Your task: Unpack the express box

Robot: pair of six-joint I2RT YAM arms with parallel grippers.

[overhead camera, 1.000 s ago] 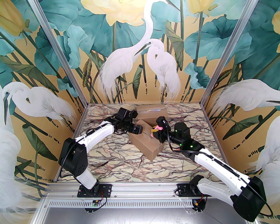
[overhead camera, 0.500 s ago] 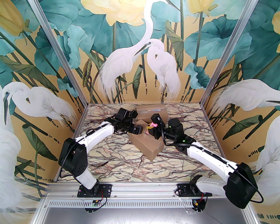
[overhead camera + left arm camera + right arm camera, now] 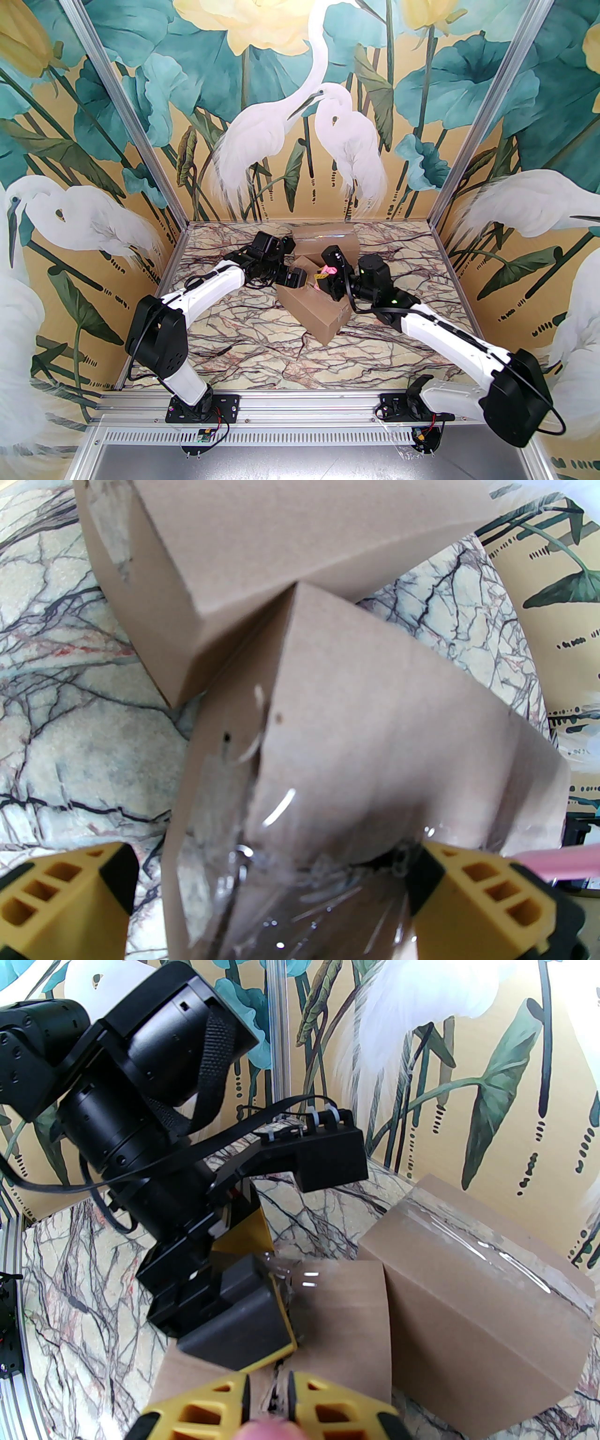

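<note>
Top external: box (image 3: 318, 311) mid-bench (image 3: 243, 337), both tools at its far end.
It lies askew, its far corner against a second box (image 3: 330, 243). The left tool (image 3: 272, 892) stands wide apart astride the taped end; the right tool (image 3: 267, 1396), over the box top, is clamped on a pink stick (image 3: 558, 860).
</note>
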